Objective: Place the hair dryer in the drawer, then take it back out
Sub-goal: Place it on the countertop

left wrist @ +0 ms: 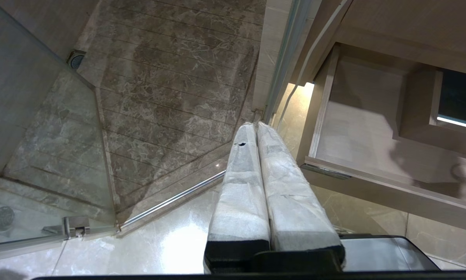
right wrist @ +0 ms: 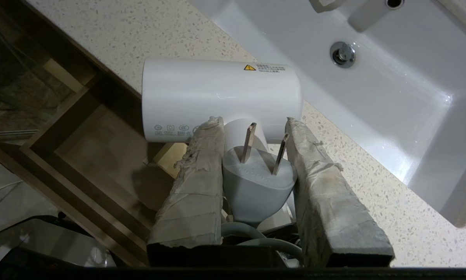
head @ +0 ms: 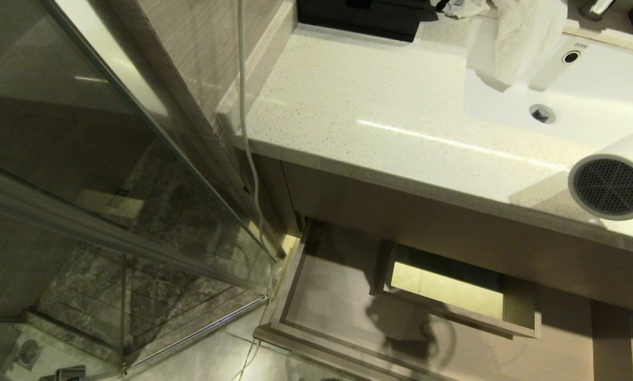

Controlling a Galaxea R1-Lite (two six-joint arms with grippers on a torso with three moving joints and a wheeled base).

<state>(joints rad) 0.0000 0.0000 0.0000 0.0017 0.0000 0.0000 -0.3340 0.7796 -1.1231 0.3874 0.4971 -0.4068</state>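
From my remote station, the left gripper (left wrist: 256, 130) hangs over the pale glossy floor (left wrist: 170, 241), its two wrapped fingers (left wrist: 240, 182) pressed flat together, nothing between them. Beside it the drawer (left wrist: 353, 128) stands pulled out, light wood, with the boxed cutout (left wrist: 419, 105) rising from its floor and a shadow across its front edge. On the gripper's other side I note the glass shower panel (left wrist: 30, 128), its metal hinge (left wrist: 75, 226), the marbled shower floor (left wrist: 170, 85), and a pale cord (left wrist: 314, 50) running down past the drawer's corner.
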